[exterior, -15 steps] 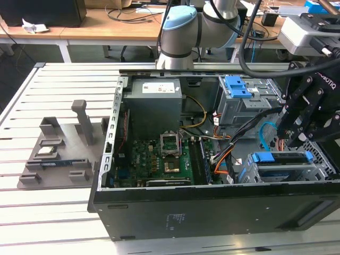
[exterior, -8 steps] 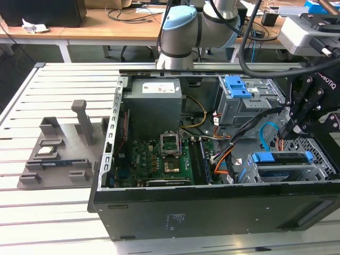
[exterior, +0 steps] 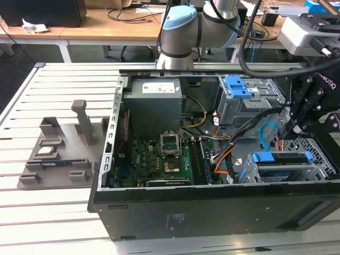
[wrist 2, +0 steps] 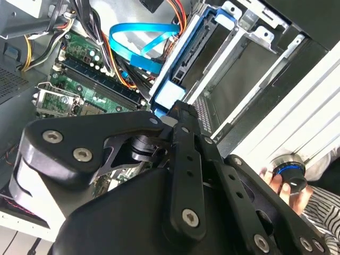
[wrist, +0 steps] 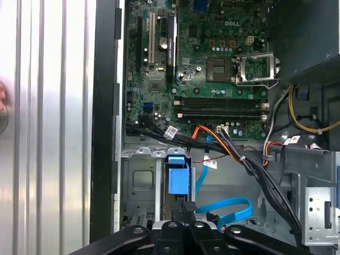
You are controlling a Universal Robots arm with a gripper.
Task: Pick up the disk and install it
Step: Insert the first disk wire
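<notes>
The gripper (exterior: 294,127) is seen at the right of the exterior view, lowered into the open computer case (exterior: 212,196), directly above the lower drive bay (exterior: 324,164). The disk (exterior: 281,158) is found in this bay at the lower right of the frame, w/ its blue bracket facing up. In both wrist views the gripper (wrist: 183,207) (wrist 2: 178,109) is at the blue bracket end of the disk (wrist: 178,178) (wrist 2: 170,95), touching it or just beside it; the tool is closed. The step in hand is judged to be the seating of the disk in the bay, approx. near the end of the task. For a good result the disk should be kept parallel to the bay walls and pressed straight along the slot, not tilted, and the blue flat cable (exterior: 265,133) just beside the bay should not be caught. As for containers: the case holds the motherboard (exterior: 159,159) at lower centre, the power supply (exterior: 154,101) at upper centre, and an upper grey cage w/ a blue latch (exterior: 236,85) at upper right. A grey fixture plate (exterior: 53,154) w/ small parts is lying on the table at the left.
</notes>
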